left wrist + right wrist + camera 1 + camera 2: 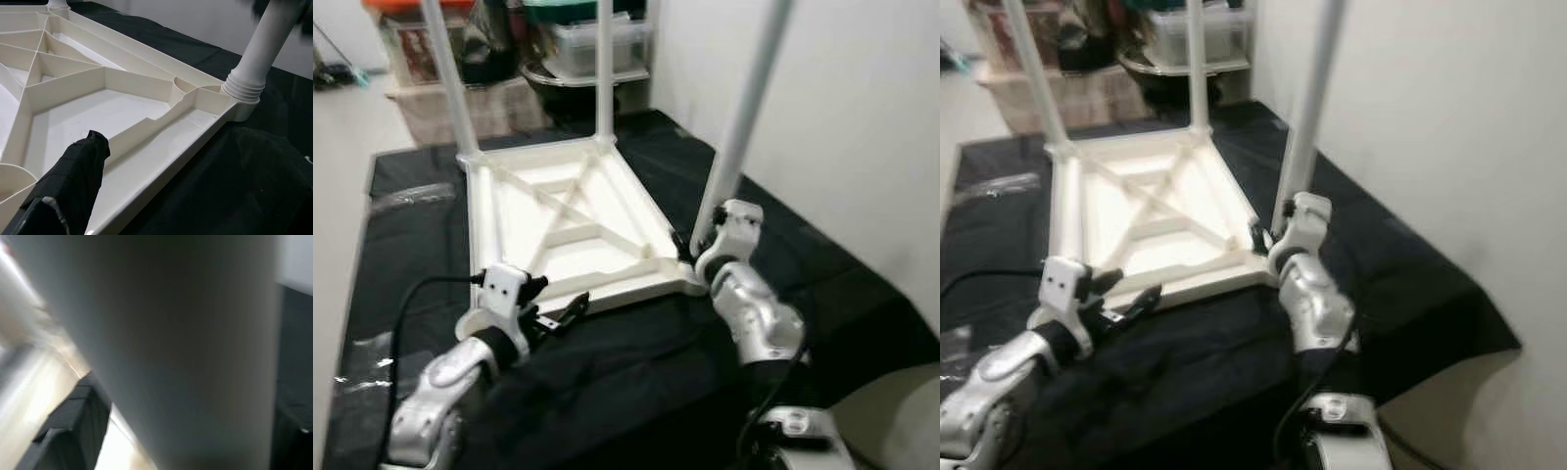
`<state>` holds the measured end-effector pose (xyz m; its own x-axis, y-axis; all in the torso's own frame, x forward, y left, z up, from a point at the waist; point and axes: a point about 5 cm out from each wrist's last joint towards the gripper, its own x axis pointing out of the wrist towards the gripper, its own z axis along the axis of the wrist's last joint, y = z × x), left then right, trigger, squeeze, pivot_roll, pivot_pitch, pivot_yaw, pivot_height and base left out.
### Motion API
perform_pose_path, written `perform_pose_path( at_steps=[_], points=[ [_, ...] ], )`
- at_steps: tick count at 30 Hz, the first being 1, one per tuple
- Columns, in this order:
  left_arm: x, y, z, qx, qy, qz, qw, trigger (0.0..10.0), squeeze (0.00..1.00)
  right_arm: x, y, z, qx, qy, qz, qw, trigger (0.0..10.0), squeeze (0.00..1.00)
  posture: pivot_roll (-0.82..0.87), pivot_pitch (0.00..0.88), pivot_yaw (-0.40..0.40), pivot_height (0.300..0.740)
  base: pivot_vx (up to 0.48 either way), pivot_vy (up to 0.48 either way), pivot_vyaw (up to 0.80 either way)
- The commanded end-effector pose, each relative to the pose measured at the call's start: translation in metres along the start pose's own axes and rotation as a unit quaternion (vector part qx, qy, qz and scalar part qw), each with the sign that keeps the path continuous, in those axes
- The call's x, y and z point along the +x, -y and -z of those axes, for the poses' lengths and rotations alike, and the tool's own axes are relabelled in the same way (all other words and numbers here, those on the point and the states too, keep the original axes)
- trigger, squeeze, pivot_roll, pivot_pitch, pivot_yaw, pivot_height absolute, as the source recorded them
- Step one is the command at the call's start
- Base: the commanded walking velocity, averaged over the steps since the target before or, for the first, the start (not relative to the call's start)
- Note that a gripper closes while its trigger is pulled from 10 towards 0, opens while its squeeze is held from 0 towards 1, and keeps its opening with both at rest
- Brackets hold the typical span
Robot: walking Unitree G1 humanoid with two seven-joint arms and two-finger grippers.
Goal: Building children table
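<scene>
A white plastic tabletop lies upside down on a black cloth, its ribbed underside facing up. Three white legs stand in its corners: far left, far right and near right. My right gripper is open around the near right leg just above its socket; in the right wrist view the leg is very close, with one black finger beside it. My left gripper is open at the near left corner, straddling the rim, one finger lying over the rim channel.
The black cloth covers a low platform that ends at a white wall on the right. Storage boxes and a shelf stand behind. A black cable loops by my left arm. Light floor lies at the left.
</scene>
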<state>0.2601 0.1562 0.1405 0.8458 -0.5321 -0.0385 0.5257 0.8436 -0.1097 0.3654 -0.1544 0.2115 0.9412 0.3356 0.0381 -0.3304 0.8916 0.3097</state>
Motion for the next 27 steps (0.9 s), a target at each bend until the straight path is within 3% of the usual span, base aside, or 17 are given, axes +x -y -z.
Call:
perform_pose_path(
  at_steps=[1, 3, 8, 9, 12, 14, 15, 16, 17, 18, 19, 20, 21, 23, 24, 25, 27],
  points=[
    [0.000, 0.000, 0.003, -0.002, -0.005, -0.002, 1.000, 10.0, 0.00, -0.001, -0.006, -0.005, 0.002, 0.000, -0.103, 0.995, 10.0, 0.00, 0.09, 0.000, -0.063, 0.740, 0.000, 0.000, 0.00],
    [0.001, 0.000, 0.004, -0.002, -0.004, 0.000, 1.000, 10.0, 0.00, -0.005, 0.009, -0.019, -0.040, -0.001, -0.131, 0.991, 10.0, 0.00, 0.09, 0.000, -0.065, 0.740, 0.000, 0.000, 0.00],
    [0.001, 0.000, 0.003, -0.001, -0.003, 0.000, 1.000, 10.0, 0.00, -0.008, 0.020, -0.026, -0.068, -0.009, -0.127, 0.989, 10.0, 0.00, 0.10, 0.000, -0.070, 0.740, 0.000, 0.000, 0.00],
    [0.001, -0.001, 0.003, 0.000, -0.004, 0.000, 1.000, 10.0, 0.00, -0.008, 0.029, -0.025, -0.081, -0.026, -0.132, 0.988, 0.0, 0.00, 0.10, 0.000, -0.071, 0.740, 0.000, 0.000, 0.00],
    [0.000, 0.000, 0.003, 0.001, -0.005, 0.000, 1.000, 10.0, 0.00, -0.005, 0.034, -0.022, -0.075, -0.038, -0.113, 0.990, 0.0, 0.00, 0.10, 0.000, -0.071, 0.740, 0.000, 0.000, 0.00],
    [-0.001, 0.000, 0.003, 0.001, -0.005, 0.001, 1.000, 10.0, 0.00, 0.003, 0.043, -0.011, -0.083, -0.058, -0.014, 0.995, 0.0, 0.00, 0.11, 0.000, -0.070, 0.740, 0.000, 0.000, 0.00],
    [-0.001, 0.000, 0.003, 0.001, -0.005, 0.001, 1.000, 10.0, 0.00, 0.003, 0.043, -0.011, -0.083, -0.058, -0.014, 0.995, 0.0, 0.00, 0.11, 0.000, -0.070, 0.740, 0.000, 0.000, 0.00],
    [-0.001, 0.000, 0.003, 0.001, -0.006, 0.001, 1.000, 10.0, 0.00, 0.005, 0.051, -0.002, -0.090, -0.066, 0.093, 0.989, 0.0, 0.00, 0.11, 0.000, -0.066, 0.740, 0.000, 0.000, 0.00],
    [-0.002, 0.000, 0.003, 0.001, -0.006, 0.002, 1.000, 10.0, 0.00, 0.003, 0.056, 0.007, -0.094, -0.064, 0.188, 0.976, 0.0, 0.00, 0.10, 0.000, -0.065, 0.740, 0.000, 0.000, 0.00],
    [-0.002, 0.000, 0.003, 0.001, -0.006, 0.002, 1.000, 10.0, 0.00, 0.003, 0.056, 0.007, -0.094, -0.064, 0.188, 0.976, 0.0, 0.00, 0.10, 0.000, -0.065, 0.740, 0.000, 0.000, 0.00],
    [-0.002, 0.000, 0.003, 0.001, -0.006, 0.002, 1.000, 10.0, 0.00, 0.001, 0.058, 0.013, -0.096, -0.061, 0.246, 0.963, 0.0, 0.00, 0.10, 0.000, -0.065, 0.740, 0.000, 0.000, 0.00],
    [-0.002, 0.000, 0.003, 0.001, -0.007, 0.003, 1.000, 10.0, 0.00, -0.004, 0.055, 0.020, -0.085, -0.055, 0.296, 0.950, 0.0, 0.00, 0.11, 0.000, -0.063, 0.740, 0.000, 0.000, 0.00],
    [-0.002, 0.000, 0.003, 0.001, -0.007, 0.003, 1.000, 10.0, 0.00, -0.004, 0.055, 0.020, -0.085, -0.055, 0.296, 0.950, 0.0, 0.00, 0.11, 0.000, -0.063, 0.740, 0.000, 0.000, 0.00],
    [-0.002, 0.001, 0.003, 0.001, -0.008, 0.004, 1.000, 10.0, 0.00, -0.013, 0.034, 0.026, -0.077, -0.028, 0.343, 0.936, 0.0, 0.00, 0.11, 0.000, -0.059, 0.740, 0.000, 0.000, 0.00],
    [-0.002, 0.001, 0.003, 0.001, -0.008, 0.004, 1.000, 10.0, 0.00, -0.013, 0.034, 0.026, -0.077, -0.028, 0.343, 0.936, 0.0, 0.00, 0.11, 0.000, -0.059, 0.740, 0.000, 0.000, 0.00],
    [-0.002, 0.001, 0.003, 0.001, -0.009, 0.006, 1.000, 10.0, 0.00, -0.016, 0.017, 0.026, -0.064, -0.010, 0.353, 0.933, 0.0, 0.00, 0.10, 0.000, -0.056, 0.740, 0.000, 0.000, 0.00],
    [-0.002, 0.001, 0.003, 0.001, -0.009, 0.006, 1.000, 10.0, 0.00, -0.016, 0.017, 0.026, -0.064, -0.010, 0.353, 0.933, 0.0, 0.00, 0.10, 0.000, -0.056, 0.740, 0.000, 0.000, 0.00]
  ],
)
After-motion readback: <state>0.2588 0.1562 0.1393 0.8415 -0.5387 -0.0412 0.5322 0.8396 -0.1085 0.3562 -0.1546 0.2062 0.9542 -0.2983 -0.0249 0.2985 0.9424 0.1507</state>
